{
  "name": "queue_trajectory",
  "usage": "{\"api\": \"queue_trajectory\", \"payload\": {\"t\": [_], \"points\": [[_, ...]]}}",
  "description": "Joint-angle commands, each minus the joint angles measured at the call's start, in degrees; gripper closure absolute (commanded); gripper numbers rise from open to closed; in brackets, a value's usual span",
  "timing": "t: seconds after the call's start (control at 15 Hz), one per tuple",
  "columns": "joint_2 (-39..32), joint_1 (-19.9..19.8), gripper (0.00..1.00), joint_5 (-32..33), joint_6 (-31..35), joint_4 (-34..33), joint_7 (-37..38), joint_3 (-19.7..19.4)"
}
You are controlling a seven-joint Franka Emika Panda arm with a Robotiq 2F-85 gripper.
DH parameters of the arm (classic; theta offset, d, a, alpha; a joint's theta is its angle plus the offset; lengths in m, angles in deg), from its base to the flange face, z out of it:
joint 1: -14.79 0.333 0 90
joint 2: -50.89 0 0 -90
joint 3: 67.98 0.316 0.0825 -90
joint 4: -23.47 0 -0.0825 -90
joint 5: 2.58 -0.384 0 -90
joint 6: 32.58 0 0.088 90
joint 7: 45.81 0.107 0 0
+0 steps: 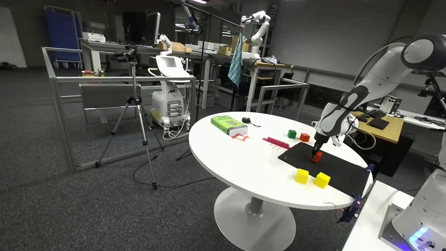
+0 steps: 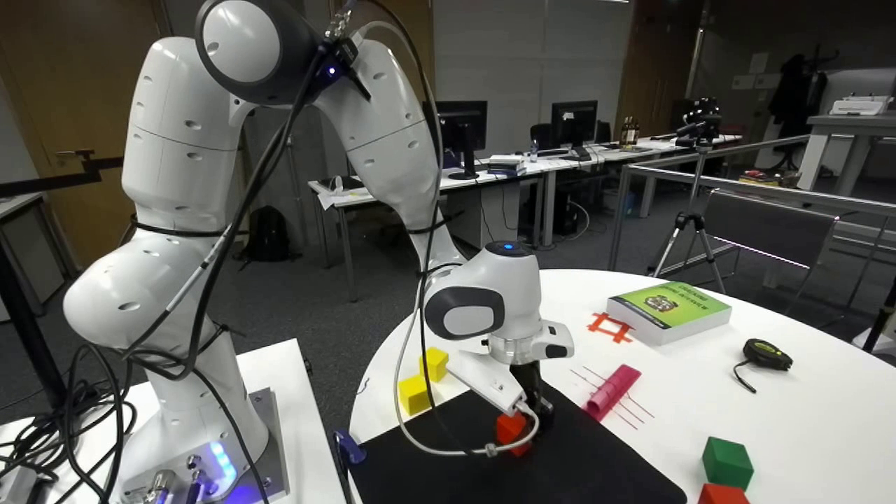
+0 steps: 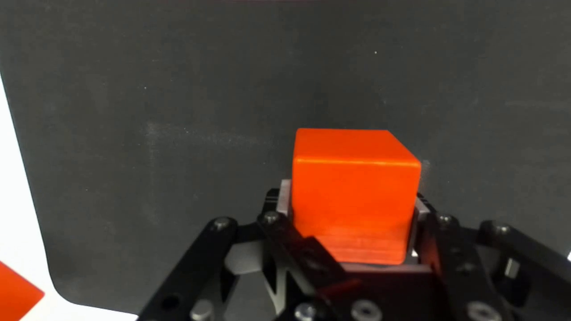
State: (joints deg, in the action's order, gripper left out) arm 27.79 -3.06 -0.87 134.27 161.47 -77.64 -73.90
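The red cube [image 3: 357, 191] is held in the gripper [image 3: 352, 203], the jaws parted only by it and pressing both its sides. It is low over the mat [image 3: 134, 89]; whether it touches cannot be told. Just off one mat edge stand two yellow cubes [image 1: 301, 176]; off a corner of the opposite edge, a second red cube [image 1: 304, 137], then a green cube [image 1: 292, 134]. Past the adjoining edge lies a pink piece [image 1: 278, 142], the book [image 1: 228, 123] farther out. In an exterior view a cable [image 2: 491, 450] crosses the held cube.
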Motion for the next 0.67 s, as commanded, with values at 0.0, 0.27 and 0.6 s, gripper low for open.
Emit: {"api": "queue_trajectory", "payload": {"t": [0.0,0.27,0.6], "points": [[-0.87,0.53,0.69,3.92,-0.23,-1.16,4.09,-1.29],[-1.17,0.27,0.69,6.46,-0.57,-1.46,5.65,-2.18],[-2.27,-2.0,0.69,5.03,-0.55,-1.98,5.28,-0.6]]}}
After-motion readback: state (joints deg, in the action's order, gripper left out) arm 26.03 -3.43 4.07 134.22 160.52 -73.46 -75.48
